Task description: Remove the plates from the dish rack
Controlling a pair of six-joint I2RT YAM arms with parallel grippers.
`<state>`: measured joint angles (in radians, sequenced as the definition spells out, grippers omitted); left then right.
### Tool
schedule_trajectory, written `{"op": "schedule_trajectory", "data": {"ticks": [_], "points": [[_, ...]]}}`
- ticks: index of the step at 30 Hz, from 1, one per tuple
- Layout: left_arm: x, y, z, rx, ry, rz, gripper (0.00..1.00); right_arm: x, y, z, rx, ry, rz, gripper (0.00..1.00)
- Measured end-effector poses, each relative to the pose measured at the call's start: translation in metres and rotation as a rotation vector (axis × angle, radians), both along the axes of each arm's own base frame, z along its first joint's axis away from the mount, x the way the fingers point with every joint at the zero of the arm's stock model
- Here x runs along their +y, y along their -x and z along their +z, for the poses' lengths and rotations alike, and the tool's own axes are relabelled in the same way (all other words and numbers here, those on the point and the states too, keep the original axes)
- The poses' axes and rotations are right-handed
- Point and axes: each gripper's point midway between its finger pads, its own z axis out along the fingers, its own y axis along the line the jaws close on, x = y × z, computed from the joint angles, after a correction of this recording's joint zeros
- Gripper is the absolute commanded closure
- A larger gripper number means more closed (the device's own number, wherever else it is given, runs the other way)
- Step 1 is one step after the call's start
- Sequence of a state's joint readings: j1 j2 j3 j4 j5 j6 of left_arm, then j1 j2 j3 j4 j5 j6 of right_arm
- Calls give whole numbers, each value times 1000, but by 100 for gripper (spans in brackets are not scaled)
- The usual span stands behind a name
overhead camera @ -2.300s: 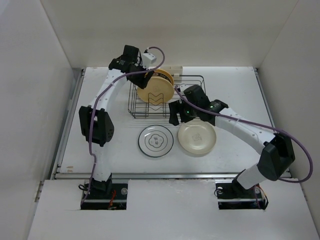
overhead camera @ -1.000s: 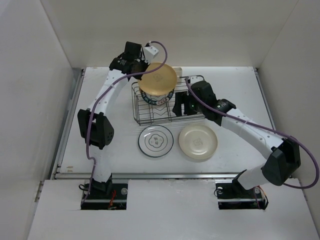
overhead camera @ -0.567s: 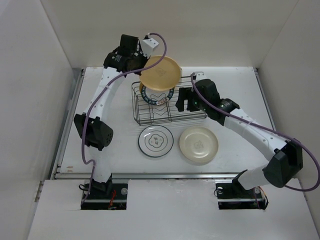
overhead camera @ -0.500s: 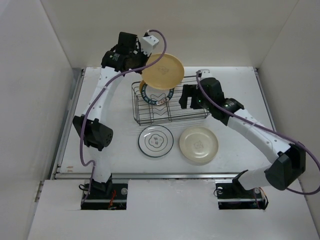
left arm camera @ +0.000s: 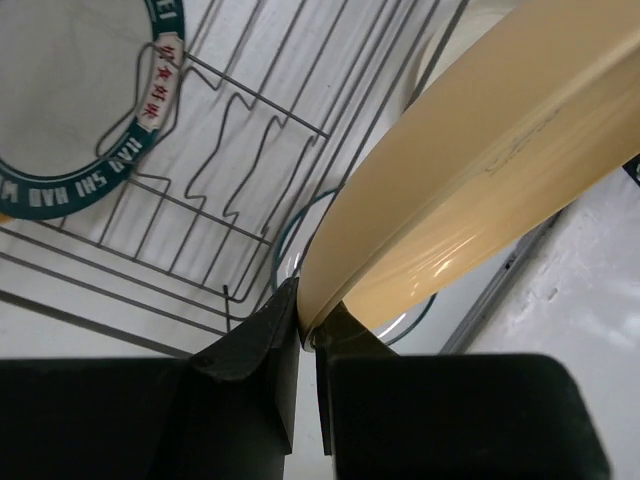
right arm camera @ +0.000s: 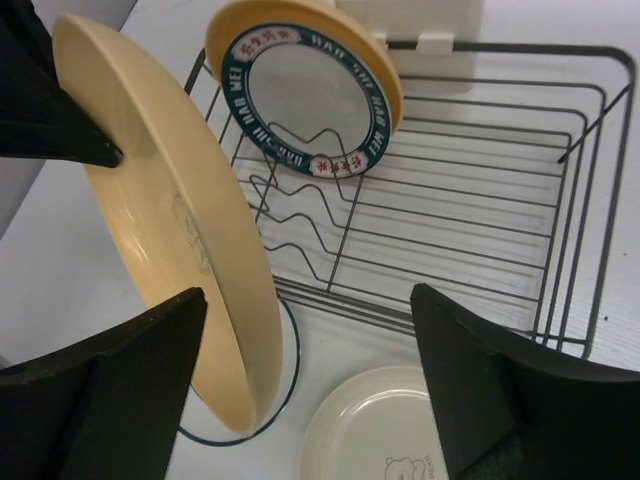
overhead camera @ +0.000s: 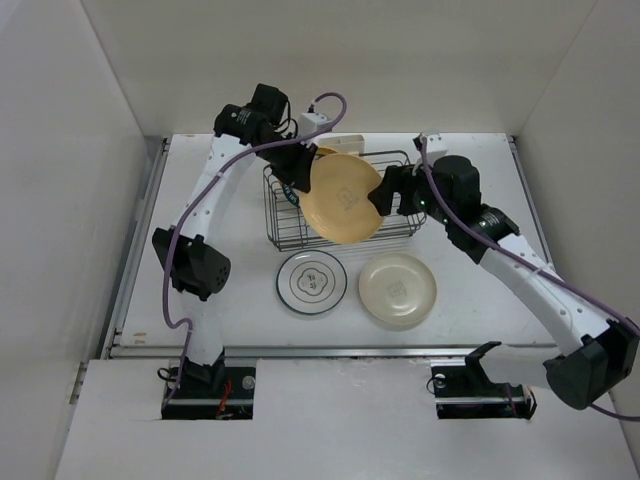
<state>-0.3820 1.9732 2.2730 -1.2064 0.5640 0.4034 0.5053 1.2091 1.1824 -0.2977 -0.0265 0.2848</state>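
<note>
Fingers of the left gripper (left arm camera: 308, 325) are pinched tight on the rim of the yellow-orange plate (overhead camera: 343, 198). The plate is held tilted in the air above the front half of the dish rack (overhead camera: 283, 222). In the top view it covers most of the rack's middle.

The right gripper (right arm camera: 308, 295) has its fingers spread wide. The held plate's lower rim sits just inside one finger, and contact can't be confirmed, possibly a small gap.

The teal-rimmed plate (right arm camera: 310, 95) stands upright at the rack's back. A second yellow plate (right arm camera: 388, 75) stands behind it, only a sliver of its edge showing.

On the surface (overhead camera: 470, 170) in front of the rack, the black-ring plate (overhead camera: 312, 283) and the cream plate (overhead camera: 397, 290) lie flat side by side. In the right wrist view the black-ring plate is mostly hidden behind the held plate and the cream plate is cut off at the bottom.
</note>
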Motion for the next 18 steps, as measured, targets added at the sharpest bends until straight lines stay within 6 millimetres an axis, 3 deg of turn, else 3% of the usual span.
{"op": "schedule_trajectory", "data": {"ticks": [1, 4, 5, 6, 8, 9, 12, 18], "points": [[-2, 3, -5, 26, -3, -7, 100, 3, 0, -5, 13, 3, 18, 32], [-5, 8, -13, 74, -2, -21, 100, 12, -2, -20, 55, 9, 53, 62], [-6, 9, -15, 83, -3, -22, 100, 15, -2, -24, 69, 8, 65, 87], [-6, 10, -16, 89, -3, -21, 100, 19, -2, -28, 79, 7, 82, 97], [-4, 8, -18, 89, -13, -15, 100, 22, 1, -31, 97, -1, 103, 100], [-2, 8, -18, 94, -13, -10, 87, 23, 1, -31, 98, -5, 105, 100], [-2, 8, -18, 99, -15, 7, 34, 23, 1, -28, 95, -21, 95, 100], [7, -5, -20, 79, -50, 141, 22, -3, 8, -25, 131, -14, -10, 100]]}}
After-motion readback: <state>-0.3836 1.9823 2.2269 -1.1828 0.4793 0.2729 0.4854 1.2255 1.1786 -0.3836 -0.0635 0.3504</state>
